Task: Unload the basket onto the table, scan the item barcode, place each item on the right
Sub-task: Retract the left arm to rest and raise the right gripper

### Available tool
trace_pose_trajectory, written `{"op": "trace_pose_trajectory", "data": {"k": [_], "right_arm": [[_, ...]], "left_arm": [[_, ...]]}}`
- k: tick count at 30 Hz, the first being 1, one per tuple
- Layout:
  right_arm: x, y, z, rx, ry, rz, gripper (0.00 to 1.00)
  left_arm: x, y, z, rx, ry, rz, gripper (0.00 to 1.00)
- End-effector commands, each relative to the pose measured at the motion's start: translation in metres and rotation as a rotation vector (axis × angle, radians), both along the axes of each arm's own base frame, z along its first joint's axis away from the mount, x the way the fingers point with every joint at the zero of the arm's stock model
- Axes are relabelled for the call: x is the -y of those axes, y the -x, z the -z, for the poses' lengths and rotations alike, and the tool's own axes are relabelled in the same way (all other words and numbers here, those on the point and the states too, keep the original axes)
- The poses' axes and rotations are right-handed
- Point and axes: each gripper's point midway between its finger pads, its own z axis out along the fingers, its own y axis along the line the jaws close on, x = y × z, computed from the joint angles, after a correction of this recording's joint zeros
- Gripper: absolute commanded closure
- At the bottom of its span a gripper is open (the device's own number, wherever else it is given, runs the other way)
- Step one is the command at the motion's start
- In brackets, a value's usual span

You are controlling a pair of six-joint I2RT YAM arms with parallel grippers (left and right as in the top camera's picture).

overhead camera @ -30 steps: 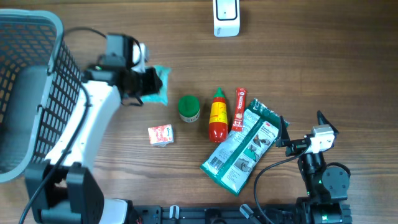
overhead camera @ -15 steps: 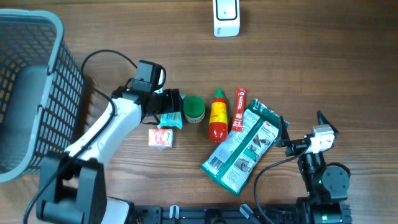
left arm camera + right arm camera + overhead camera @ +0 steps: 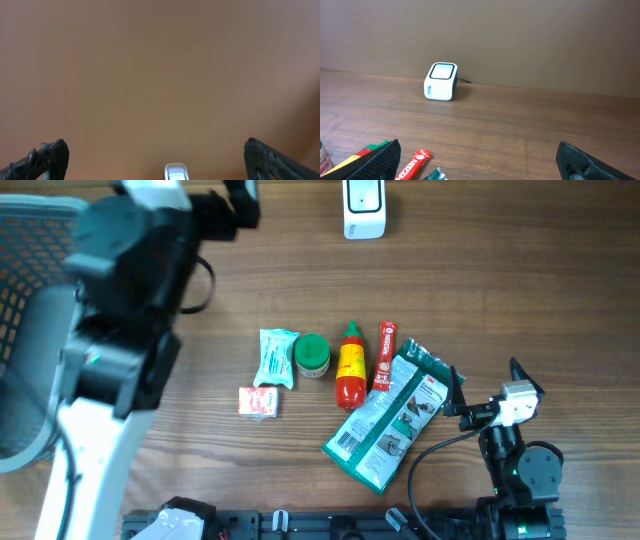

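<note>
- The right gripper [image 3: 477, 157] hovers by the table's [image 3: 520, 270] front right corner. Its jaws are spread wide with nothing between them, and it looks parked clear of the goods.
- The large green bag [image 3: 392, 418] lies flat and slanted just beside it. Its white barcode panel faces up at the near end, so I judge it would have to be turned before a scan.
- A small red-and-white packet [image 3: 258, 400] sits alone, a little nearer the front edge than the row.
- Mid-table, a crinkled pale teal pouch [image 3: 275, 357], a green-lidded jar [image 3: 312, 355], a red-and-yellow sauce bottle [image 3: 349, 365] and a red stick sachet [image 3: 385, 355] lie side by side. This probably leaves each one room to be picked. No barcode shows on any of them.
- Nothing is held, so I cannot tell which item is next.
- The white scanner [image 3: 363, 208] stands at the far edge with its window facing up, so it will read a barcode held over it.
- The left gripper [image 3: 155, 150] hangs high over the far left with its jaws wide and empty.
- A grey mesh basket [image 3: 15, 290] stands at the left edge.
</note>
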Motion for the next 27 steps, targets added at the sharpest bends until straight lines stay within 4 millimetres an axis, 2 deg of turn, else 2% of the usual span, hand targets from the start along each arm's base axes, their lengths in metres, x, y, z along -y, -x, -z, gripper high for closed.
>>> {"op": "trace_pose_trajectory", "data": {"k": [1,3,6,11,12,15,20,24,27], "right_arm": [[0.006,-0.001,-0.001,0.010,0.065,0.036,0.00],[0.016,-0.001,-0.002,0.027,0.246,0.090,0.00],[0.015,-0.001,-0.002,0.042,0.451,0.084,0.00],[0.014,-0.001,-0.002,0.060,0.690,0.073,0.00],[0.011,-0.001,-0.002,0.068,0.716,0.055,0.00],[-0.005,0.001,-0.001,0.099,0.731,-0.038,0.00],[-0.010,0.001,-0.001,0.118,0.779,-0.064,0.00],[-0.031,0.006,-0.005,0.160,0.664,-0.182,0.00],[-0.066,0.021,-0.008,0.180,0.446,-0.396,0.00]], "left_arm": [[-0.006,0.013,-0.029,0.093,-0.206,-0.037,0.00],[-0.014,0.022,-0.029,0.083,-0.298,-0.074,0.00],[-0.032,0.032,-0.021,0.031,-0.353,-0.153,0.00],[-0.047,0.051,-0.002,-0.067,-0.405,-0.193,0.00],[-0.048,0.055,-0.005,-0.058,-0.401,-0.194,0.00],[-0.050,0.067,-0.013,-0.034,-0.391,-0.191,0.00],[-0.038,0.105,-0.024,0.028,-0.371,-0.068,0.00],[-0.031,0.145,-0.033,0.107,-0.349,0.024,0.00],[-0.036,0.184,-0.043,0.203,-0.332,0.044,0.00]]}}
